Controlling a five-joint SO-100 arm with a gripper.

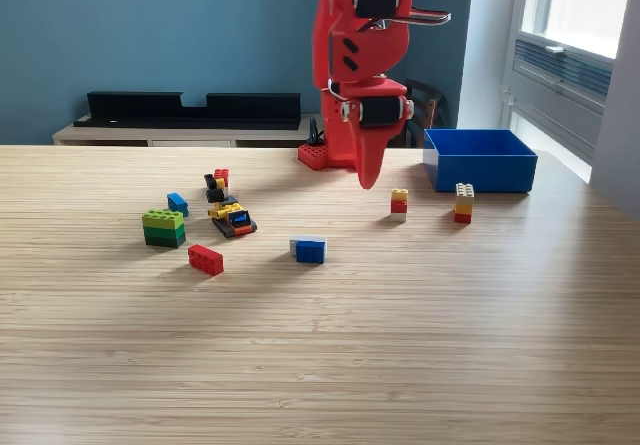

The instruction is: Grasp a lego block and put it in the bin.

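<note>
End effector (368, 175) hangs tip-down above the worktop (400, 345), holding nothing; jaws look pressed together, no gap visible from this angle. No block picked yet.

Bin (480, 160) sits at the exterior view's right, far side, looks empty.

Nearest candidates: small red/yellow stack (399, 205) just right of the tip, taller yellow/red stack (463, 203) in front of the bin, blue/white block (309, 250) nearer the camera.

Risks, my read:
- Descending w/ jaws closed would knock a stack over, not grip it.
- Stacked pieces may split when squeezed.
- Low bin wall: a low carry could shove the bin.
</note>
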